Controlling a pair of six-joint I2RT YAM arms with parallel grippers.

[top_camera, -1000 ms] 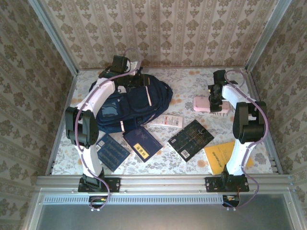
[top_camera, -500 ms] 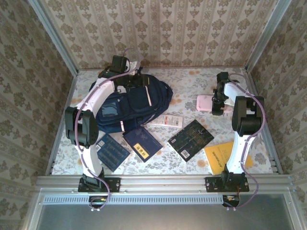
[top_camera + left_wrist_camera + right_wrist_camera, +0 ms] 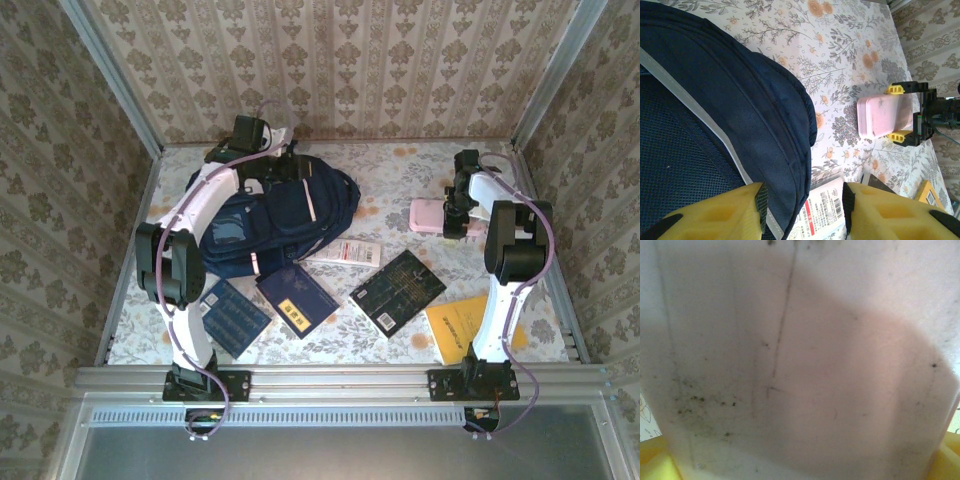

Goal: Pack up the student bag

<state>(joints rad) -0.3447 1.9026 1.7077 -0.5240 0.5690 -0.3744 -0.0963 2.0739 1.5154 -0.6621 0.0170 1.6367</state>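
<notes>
Progress: early stage. The student bag (image 3: 285, 215) lies flat, upper left of centre in the top view, its inside hidden. Outside it, below and to its right, lie a blue book (image 3: 235, 315), navy book (image 3: 297, 298), black book (image 3: 397, 290), yellow book (image 3: 465, 325) and white packet (image 3: 345, 252). The right gripper (image 3: 897, 113) flanks the pink case (image 3: 425, 215), right of centre; it is clamped on it. The left gripper (image 3: 802, 200) stands parted over the bag's rim, pinching nothing. The bag's long axis runs lower left to upper right, and its rounded end appears to point right
</notes>
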